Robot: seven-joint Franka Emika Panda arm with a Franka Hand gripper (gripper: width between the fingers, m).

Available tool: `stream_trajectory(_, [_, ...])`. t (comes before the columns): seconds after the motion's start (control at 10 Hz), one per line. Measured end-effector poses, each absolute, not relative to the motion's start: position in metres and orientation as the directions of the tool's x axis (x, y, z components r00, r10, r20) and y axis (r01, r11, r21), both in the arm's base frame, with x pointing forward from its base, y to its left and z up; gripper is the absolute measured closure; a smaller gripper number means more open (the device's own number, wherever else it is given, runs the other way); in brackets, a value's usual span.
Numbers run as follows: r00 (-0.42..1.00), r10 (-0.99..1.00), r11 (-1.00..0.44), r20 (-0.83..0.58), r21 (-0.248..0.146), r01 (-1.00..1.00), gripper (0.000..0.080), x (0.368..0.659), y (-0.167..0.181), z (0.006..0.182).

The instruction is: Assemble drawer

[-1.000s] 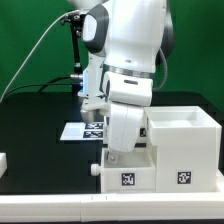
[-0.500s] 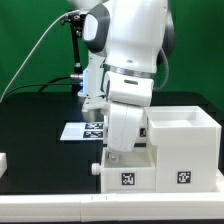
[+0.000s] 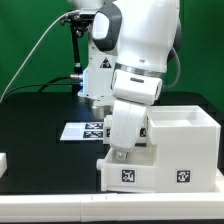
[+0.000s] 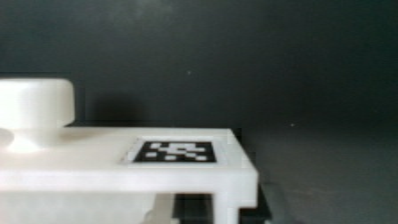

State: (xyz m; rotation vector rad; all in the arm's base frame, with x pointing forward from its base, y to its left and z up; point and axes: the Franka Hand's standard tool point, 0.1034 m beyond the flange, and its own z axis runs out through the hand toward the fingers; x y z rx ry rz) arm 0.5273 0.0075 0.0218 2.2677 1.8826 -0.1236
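The white drawer housing (image 3: 186,150) stands at the exterior view's right with a marker tag on its front. The smaller white drawer tray (image 3: 125,178), also tagged, stands against its left side. My gripper (image 3: 121,153) reaches straight down onto the tray's top edge, and the wrist hides most of it there. In the wrist view the tray's white wall (image 4: 125,165) carries a tag and a round white knob (image 4: 36,105). My gripper (image 4: 238,212) has a dark finger on each side of a thin white wall of the tray and appears shut on it.
The marker board (image 3: 84,130) lies on the black table behind the arm. A small white part (image 3: 3,160) shows at the exterior view's left edge. A black post with cables stands at the back (image 3: 76,60).
The arm's upper body has swung toward the exterior view's right. The small knob seen at the tray's left edge earlier still shows. The tray has barely shifted.
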Motion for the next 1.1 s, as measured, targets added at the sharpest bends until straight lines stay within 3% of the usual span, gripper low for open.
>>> stream_trajectory(0.3, [0.090, 0.982, -0.071, -0.168, 0.113, 0.991, 0.0758, 0.530, -0.009, 0.021])
stream_trajectory(0.6, [0.005, 0.983, 0.011, -0.183, 0.085, 0.996, 0.0758, 0.528, -0.026, 0.022])
stream_trajectory(1.1, [0.049, 0.982, -0.036, -0.184, 0.074, 0.997, 0.0758, 0.528, -0.022, 0.021])
